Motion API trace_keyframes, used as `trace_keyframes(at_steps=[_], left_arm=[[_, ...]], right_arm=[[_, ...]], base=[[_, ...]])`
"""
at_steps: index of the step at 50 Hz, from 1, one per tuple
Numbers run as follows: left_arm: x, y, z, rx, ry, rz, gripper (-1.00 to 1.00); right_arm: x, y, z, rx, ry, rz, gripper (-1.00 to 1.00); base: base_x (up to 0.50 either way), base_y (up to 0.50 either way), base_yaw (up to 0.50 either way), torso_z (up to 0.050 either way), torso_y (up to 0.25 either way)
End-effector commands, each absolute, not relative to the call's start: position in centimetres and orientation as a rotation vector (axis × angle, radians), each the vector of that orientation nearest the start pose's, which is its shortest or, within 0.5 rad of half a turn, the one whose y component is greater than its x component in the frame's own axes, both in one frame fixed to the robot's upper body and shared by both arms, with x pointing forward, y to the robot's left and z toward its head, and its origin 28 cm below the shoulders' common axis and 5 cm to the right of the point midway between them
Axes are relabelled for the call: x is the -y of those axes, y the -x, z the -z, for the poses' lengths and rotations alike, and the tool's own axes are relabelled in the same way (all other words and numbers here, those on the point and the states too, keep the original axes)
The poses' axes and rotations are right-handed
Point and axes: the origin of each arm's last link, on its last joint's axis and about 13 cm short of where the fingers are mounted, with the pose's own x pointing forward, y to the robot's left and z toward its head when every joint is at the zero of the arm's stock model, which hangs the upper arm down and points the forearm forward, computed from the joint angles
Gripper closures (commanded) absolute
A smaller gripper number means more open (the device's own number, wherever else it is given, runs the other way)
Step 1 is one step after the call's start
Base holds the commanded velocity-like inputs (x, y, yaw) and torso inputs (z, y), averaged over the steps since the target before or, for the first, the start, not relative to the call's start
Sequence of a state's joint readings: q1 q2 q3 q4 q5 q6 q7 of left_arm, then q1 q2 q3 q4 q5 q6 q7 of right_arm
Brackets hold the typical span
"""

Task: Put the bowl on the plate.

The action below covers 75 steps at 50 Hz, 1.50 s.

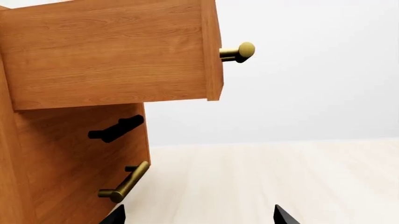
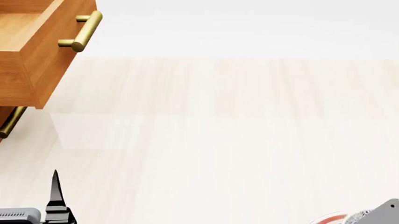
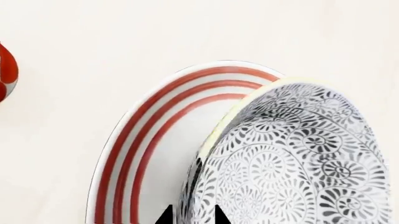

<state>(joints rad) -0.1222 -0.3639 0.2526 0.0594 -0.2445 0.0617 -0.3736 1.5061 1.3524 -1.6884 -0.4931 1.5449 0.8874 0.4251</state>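
Jaws of the right gripper (image 3: 190, 215) look closed on the bowl (image 3: 299, 158) rim, one tip either side, though only the tips show. Bowl hangs over the plate (image 3: 156, 140), which lies directly beyond it on the pale table (image 2: 237, 121); whether they touch is unclear. Left gripper (image 1: 198, 215) spread wide, empty, near the wooden drawer (image 1: 106, 51). Red can (image 3: 6, 70) stands apart.

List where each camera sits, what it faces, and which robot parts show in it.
Head view: on the head, looking down over the pale table, open drawer at left; left gripper at the bottom.
Left wrist view: beside the cabinet, facing its brass handle; fingertips show.
Right wrist view: above the plate, bowl pinched at its rim by the right gripper.
Head and left wrist views share the drawer.
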Motion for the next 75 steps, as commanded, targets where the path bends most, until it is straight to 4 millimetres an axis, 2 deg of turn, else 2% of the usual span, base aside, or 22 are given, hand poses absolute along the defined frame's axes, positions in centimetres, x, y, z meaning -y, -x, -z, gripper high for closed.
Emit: trace_keyframes(at_steps=[1, 13, 25, 53, 75], left_arm=[[-24.0, -23.4, -5.4, 0.184, -0.087, -0.116, -1.00], [-24.0, -23.3, -5.3, 0.186, -0.087, -0.116, -1.00], [-24.0, -23.4, -5.3, 0.186, -0.084, -0.113, -1.00], [-24.0, -23.3, -5.5, 0.191, -0.082, -0.114, -1.00], [-24.1, -23.2, -5.6, 0.195, -0.082, -0.116, -1.00]], right_arm=[[22.6, -17.7, -18.8, -0.883, 0.532, -0.279, -1.00], [22.5, -17.6, -18.9, -0.861, 0.500, -0.300, -1.00], [22.1, -17.2, -20.6, -0.750, 0.461, -0.324, -1.00], [21.3, -17.0, -23.0, -0.574, 0.456, -0.366, -1.00], [19.9, -18.3, -24.6, -0.345, 0.463, -0.382, -1.00]], base=[[0.00, 0.00, 0.00, 0.000, 0.000], [0.00, 0.00, 0.00, 0.000, 0.000], [0.00, 0.00, 0.00, 0.000, 0.000], [0.00, 0.00, 0.00, 0.000, 0.000], [0.00, 0.00, 0.00, 0.000, 0.000]])
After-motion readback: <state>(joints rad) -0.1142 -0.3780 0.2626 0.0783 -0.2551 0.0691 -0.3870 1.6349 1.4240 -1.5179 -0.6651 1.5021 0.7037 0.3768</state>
